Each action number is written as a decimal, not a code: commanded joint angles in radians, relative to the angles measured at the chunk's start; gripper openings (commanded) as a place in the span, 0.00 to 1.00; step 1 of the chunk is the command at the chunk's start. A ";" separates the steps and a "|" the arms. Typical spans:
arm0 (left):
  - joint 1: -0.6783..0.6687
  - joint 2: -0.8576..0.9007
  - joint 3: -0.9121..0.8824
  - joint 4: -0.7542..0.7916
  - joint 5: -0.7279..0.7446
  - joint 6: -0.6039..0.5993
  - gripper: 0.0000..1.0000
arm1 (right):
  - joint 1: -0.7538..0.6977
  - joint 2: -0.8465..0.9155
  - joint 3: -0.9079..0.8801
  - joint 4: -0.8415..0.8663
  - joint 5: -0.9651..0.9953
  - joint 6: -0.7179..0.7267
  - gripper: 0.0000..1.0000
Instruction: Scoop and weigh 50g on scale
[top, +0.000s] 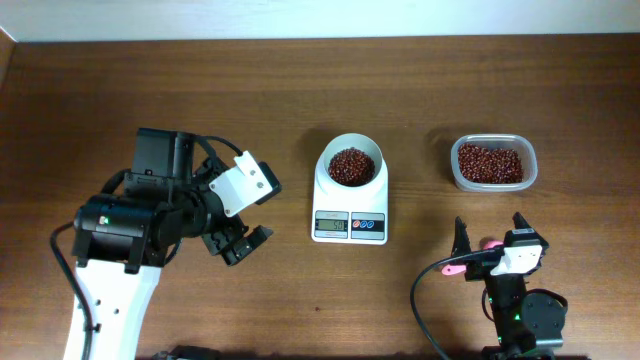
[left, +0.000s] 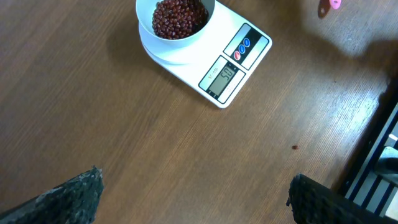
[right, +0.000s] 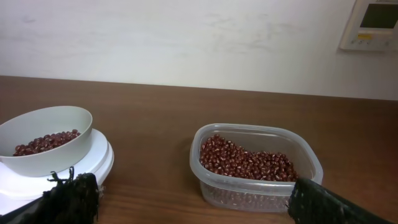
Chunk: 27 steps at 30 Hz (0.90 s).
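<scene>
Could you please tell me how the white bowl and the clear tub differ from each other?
Shape: the bowl is round; the tub is rectangular with rounded corners.
Material: the bowl is opaque white; the tub is clear plastic.
Place: the bowl sits on the scale; the tub stands directly on the table.
Both hold red-brown beans.
</scene>
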 joint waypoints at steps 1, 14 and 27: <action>0.006 -0.001 0.010 -0.001 0.002 0.013 0.99 | 0.012 -0.010 -0.010 -0.002 0.014 0.006 0.99; 0.006 -0.001 0.010 -0.001 0.002 0.013 0.99 | 0.012 -0.010 -0.010 -0.003 0.013 0.032 0.99; 0.006 -0.001 0.010 -0.001 0.002 0.013 0.99 | 0.012 -0.010 -0.010 0.000 0.012 0.032 0.99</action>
